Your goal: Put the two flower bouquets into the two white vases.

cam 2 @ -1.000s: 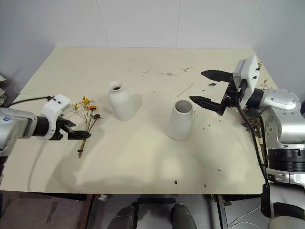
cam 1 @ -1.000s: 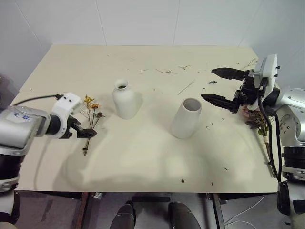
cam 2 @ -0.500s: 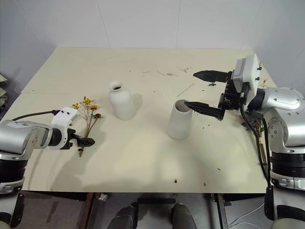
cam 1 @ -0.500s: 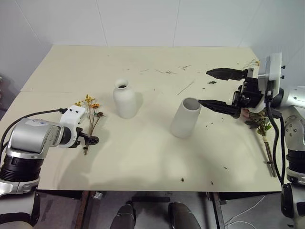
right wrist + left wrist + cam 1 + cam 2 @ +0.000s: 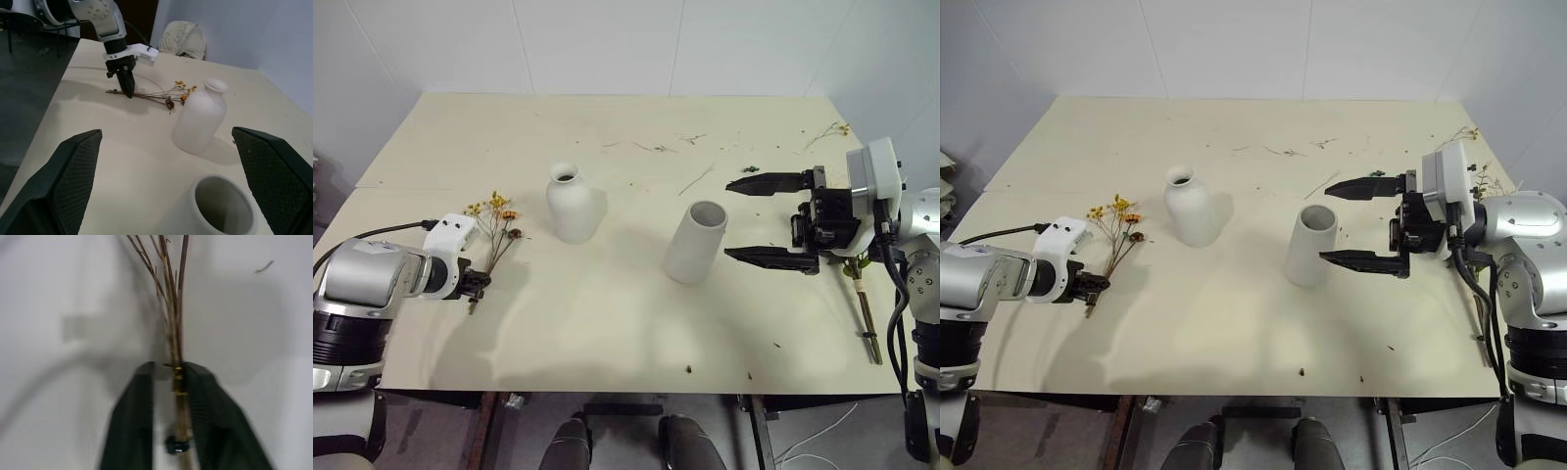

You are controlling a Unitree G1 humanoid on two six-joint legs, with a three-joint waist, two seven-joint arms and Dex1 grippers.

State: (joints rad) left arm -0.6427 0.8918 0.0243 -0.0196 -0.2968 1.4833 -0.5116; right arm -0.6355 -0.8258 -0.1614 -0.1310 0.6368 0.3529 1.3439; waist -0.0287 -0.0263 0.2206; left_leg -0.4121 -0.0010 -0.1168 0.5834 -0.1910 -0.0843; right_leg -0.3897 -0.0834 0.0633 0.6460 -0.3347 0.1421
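Observation:
The small bouquet (image 5: 497,208) of thin brown stems and yellow-orange flowers lies on the table left of the squat white vase (image 5: 571,204). My left gripper (image 5: 475,284) is shut on the lower end of its stems (image 5: 177,377), down at the table top. The taller white vase (image 5: 695,242) stands mid-table with its mouth open upward. My right gripper (image 5: 728,219) hovers open just right of this vase, holding nothing. The larger bouquet (image 5: 865,313) lies near the table's right edge, its head mostly hidden behind my right hand.
Loose twig scraps (image 5: 695,179) and crumbs lie scattered over the far and right parts of the table (image 5: 607,323). A black cable (image 5: 382,232) trails from my left arm. A pale bundle (image 5: 185,40) sits beyond the table's left side.
My left gripper has closed on the small bouquet's stems, having been open around them. My right gripper has drawn back toward me and turned, staying open beside the taller vase.

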